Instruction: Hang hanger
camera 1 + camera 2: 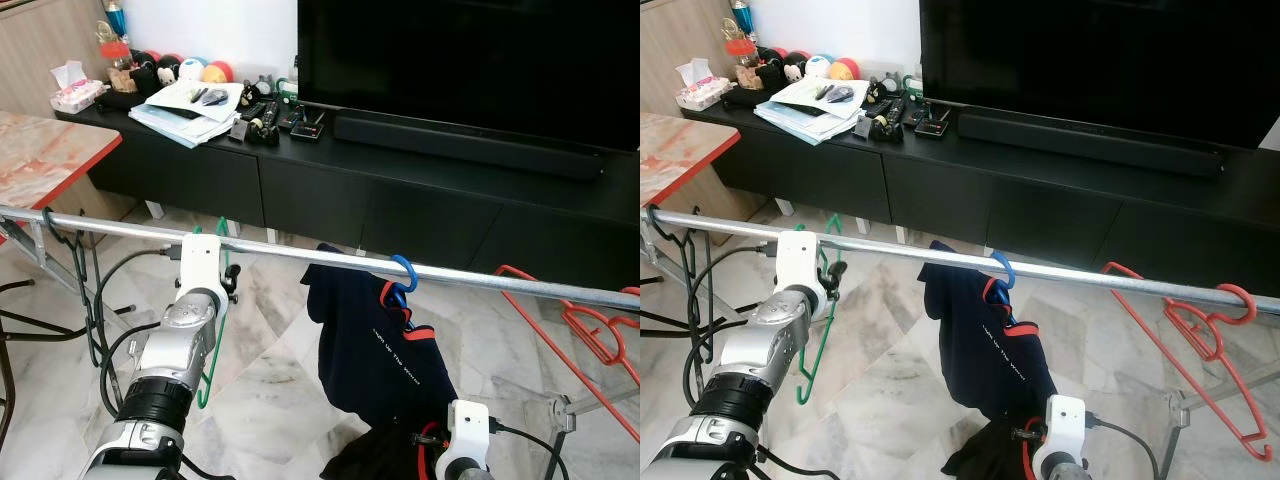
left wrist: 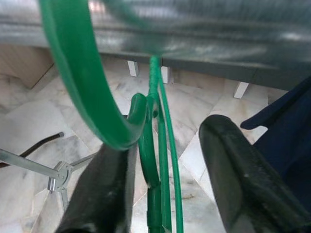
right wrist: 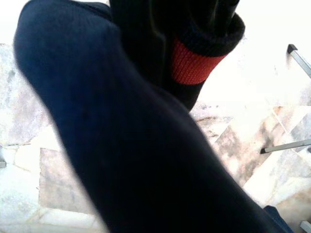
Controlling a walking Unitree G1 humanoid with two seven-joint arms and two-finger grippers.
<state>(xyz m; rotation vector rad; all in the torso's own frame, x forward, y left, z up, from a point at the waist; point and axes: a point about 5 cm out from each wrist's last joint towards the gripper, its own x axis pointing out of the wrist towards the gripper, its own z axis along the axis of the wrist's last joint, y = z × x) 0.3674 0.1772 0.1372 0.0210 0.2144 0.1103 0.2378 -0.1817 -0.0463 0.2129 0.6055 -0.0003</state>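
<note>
A green hanger (image 1: 213, 335) hangs with its hook (image 2: 82, 82) over the silver rail (image 1: 300, 252). My left gripper (image 2: 167, 138) is raised just below the rail, open, with its black fingers (image 2: 233, 165) on either side of the hanger's neck. One finger lies close against the green plastic. A navy shirt (image 1: 385, 350) with red trim hangs from a blue hanger (image 1: 403, 268) further right on the rail. My right gripper (image 1: 430, 440) is low, against the shirt's bottom hem. Navy cloth (image 3: 131, 145) covers its fingers in the right wrist view.
A red hanger (image 1: 590, 330) hangs at the rail's right end and a dark hanger (image 1: 80, 290) at its left end. Behind stand a black TV console (image 1: 330, 180) with clutter and a TV (image 1: 470, 60). A red-edged table (image 1: 50, 150) is at the left.
</note>
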